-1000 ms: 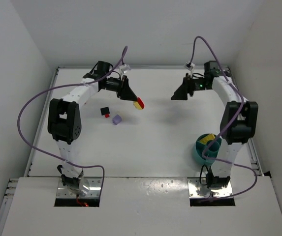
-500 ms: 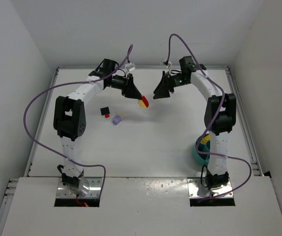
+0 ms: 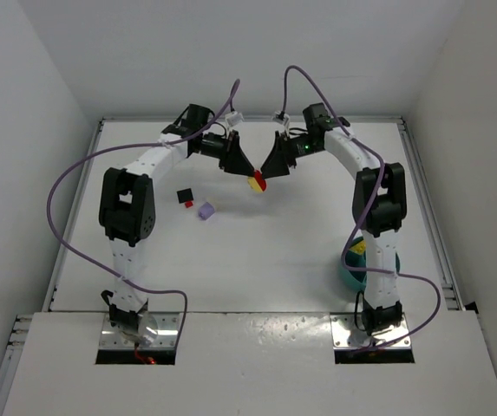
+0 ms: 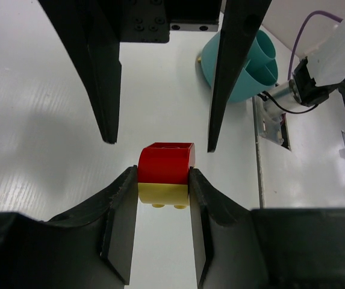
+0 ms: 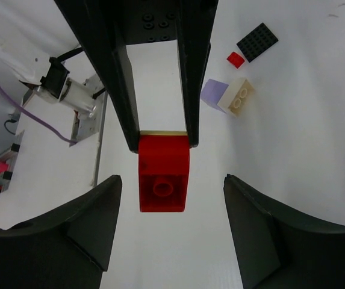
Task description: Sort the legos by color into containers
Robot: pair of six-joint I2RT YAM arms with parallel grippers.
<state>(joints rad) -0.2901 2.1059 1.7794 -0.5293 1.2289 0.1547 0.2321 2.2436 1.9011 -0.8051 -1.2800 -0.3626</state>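
My left gripper (image 3: 249, 176) is shut on a red brick stuck to a yellow brick (image 3: 255, 182) and holds the pair above the table's middle back. In the left wrist view the pair (image 4: 165, 174) sits between my fingertips (image 4: 163, 188). My right gripper (image 3: 264, 175) is open and faces the left one. Its jaws stand wide on either side of the red brick (image 5: 164, 180), apart from it (image 5: 171, 195). The teal bowl (image 3: 348, 272) stands at the right arm's base with a yellow piece (image 3: 357, 246) in it. It also shows in the left wrist view (image 4: 247, 66).
On the table left of the grippers lie a black plate (image 3: 185, 194), a small red brick (image 3: 187, 204) and a lavender brick (image 3: 205, 210). The right wrist view shows them too (image 5: 257, 41) (image 5: 235, 59) (image 5: 213, 91), with a cream brick (image 5: 239, 96) against the lavender one.
My right gripper swung left across the back of the table to face the left gripper. My left gripper carried the red-and-yellow pair a little right to meet it.
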